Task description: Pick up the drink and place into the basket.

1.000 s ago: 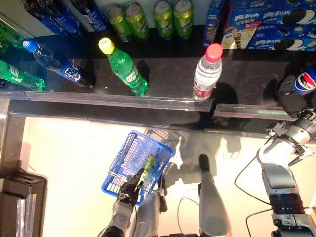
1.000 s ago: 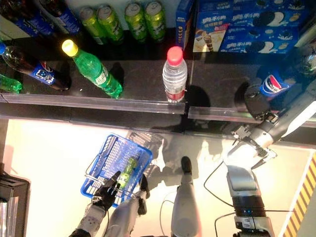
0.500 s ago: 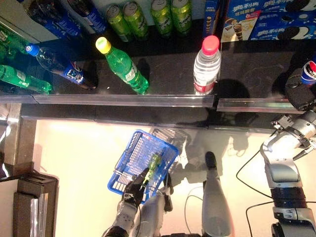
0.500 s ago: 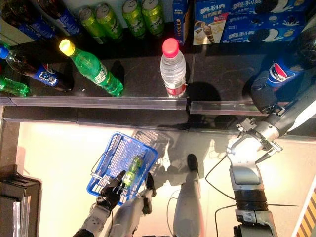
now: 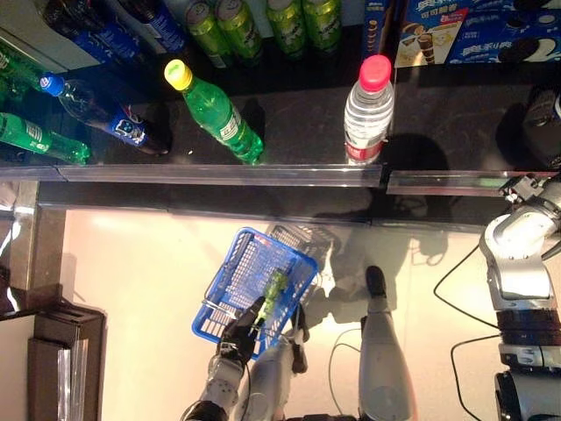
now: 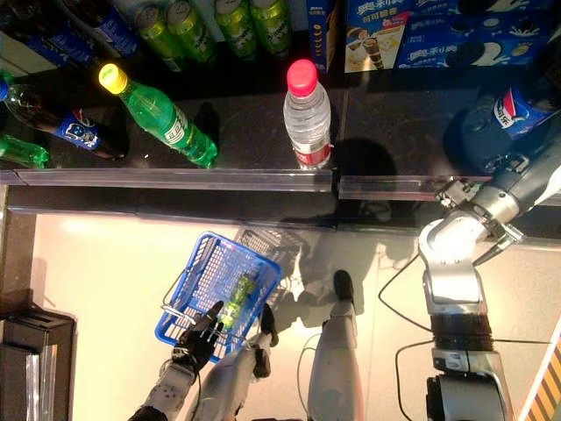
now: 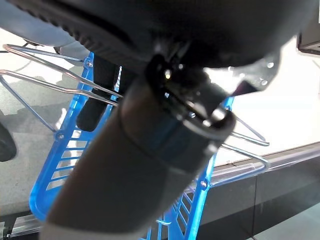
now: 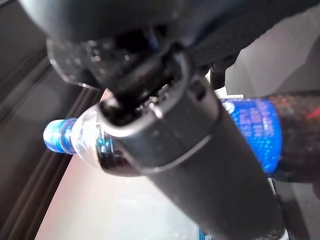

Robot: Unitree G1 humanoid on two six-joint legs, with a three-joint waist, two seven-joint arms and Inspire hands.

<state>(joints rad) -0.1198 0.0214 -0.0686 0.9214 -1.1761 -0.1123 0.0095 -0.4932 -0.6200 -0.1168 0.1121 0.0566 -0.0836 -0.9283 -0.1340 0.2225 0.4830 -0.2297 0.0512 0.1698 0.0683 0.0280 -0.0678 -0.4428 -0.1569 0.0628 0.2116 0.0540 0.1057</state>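
Blue plastic basket (image 5: 250, 281), glossy black shelf (image 5: 289, 132).

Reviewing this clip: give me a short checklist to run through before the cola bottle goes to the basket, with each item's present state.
1. Right robot hand closed around the cola bottle: not yet, per the right wrist view.
2. Bottle lifted off the shelf: cannot tell.
3. Left robot hand gripping the blue basket by its handle: ok.
4. Room left in the basket: ok, only a green bottle lies inside.
5. Water bottle upright, apart from the right arm: ok.
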